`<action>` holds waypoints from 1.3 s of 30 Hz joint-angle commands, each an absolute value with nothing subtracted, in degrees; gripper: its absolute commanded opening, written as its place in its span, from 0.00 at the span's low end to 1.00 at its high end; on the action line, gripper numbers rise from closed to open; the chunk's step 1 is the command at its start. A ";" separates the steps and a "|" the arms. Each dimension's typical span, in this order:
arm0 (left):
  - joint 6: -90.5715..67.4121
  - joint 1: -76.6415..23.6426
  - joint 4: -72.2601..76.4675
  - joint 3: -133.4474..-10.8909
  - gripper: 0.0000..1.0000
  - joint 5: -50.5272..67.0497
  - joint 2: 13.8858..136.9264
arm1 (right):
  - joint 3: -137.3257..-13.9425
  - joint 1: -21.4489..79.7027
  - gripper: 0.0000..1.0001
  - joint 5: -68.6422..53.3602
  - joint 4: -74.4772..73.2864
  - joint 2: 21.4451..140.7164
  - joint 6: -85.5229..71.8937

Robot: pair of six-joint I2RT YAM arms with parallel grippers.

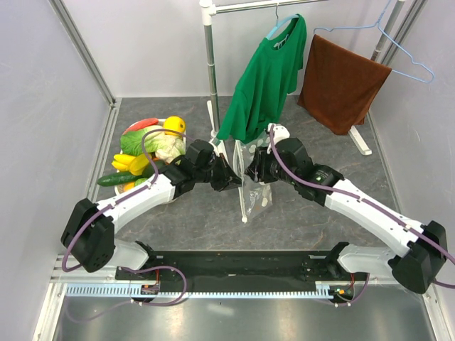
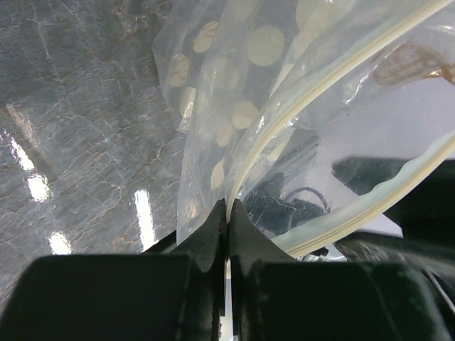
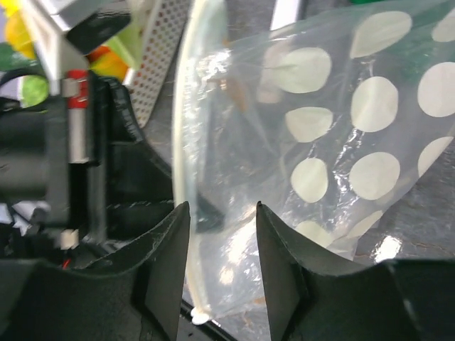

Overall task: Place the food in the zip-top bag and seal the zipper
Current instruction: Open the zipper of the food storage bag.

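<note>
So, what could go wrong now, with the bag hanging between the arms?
1. The left gripper pinches only a thin edge of the zip-top bag by the zipper; the film may slip out.
2. The right gripper, jaws apart around the film, may catch both walls and close the mouth while the food lies outside.

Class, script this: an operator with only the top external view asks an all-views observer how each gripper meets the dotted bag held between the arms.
Operator: Is the left gripper gripping the clear plastic zip-top bag with cream dots?
Observer: Yes; its wrist view shows it shut on the whitish zipper strip at the bag's edge.
Operator: And the right gripper?
Observer: Its jaws stand apart, bag plastic in the gap, not pinched.
Operator: Any colourful toy fruits and vegetables inside?
Observer: None shows in either wrist view.
</note>
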State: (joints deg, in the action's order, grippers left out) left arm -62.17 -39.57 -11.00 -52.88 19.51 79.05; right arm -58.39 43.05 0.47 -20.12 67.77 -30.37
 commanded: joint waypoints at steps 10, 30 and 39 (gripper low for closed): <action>-63.46 -39.46 -9.32 -54.58 0.02 19.34 77.87 | -63.19 46.93 0.57 3.78 -17.05 71.89 -32.70; -62.75 -38.59 -12.56 -58.27 0.02 22.94 74.98 | -70.57 50.19 0.40 20.29 -27.75 78.67 -26.99; -62.23 -35.25 -14.59 -56.25 0.02 24.70 70.58 | -67.42 49.05 0.11 16.00 -34.01 72.69 -19.69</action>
State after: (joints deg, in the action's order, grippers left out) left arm -62.15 -36.56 -14.00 -55.88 23.07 73.32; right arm -68.36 49.65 17.89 -30.44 77.67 -24.18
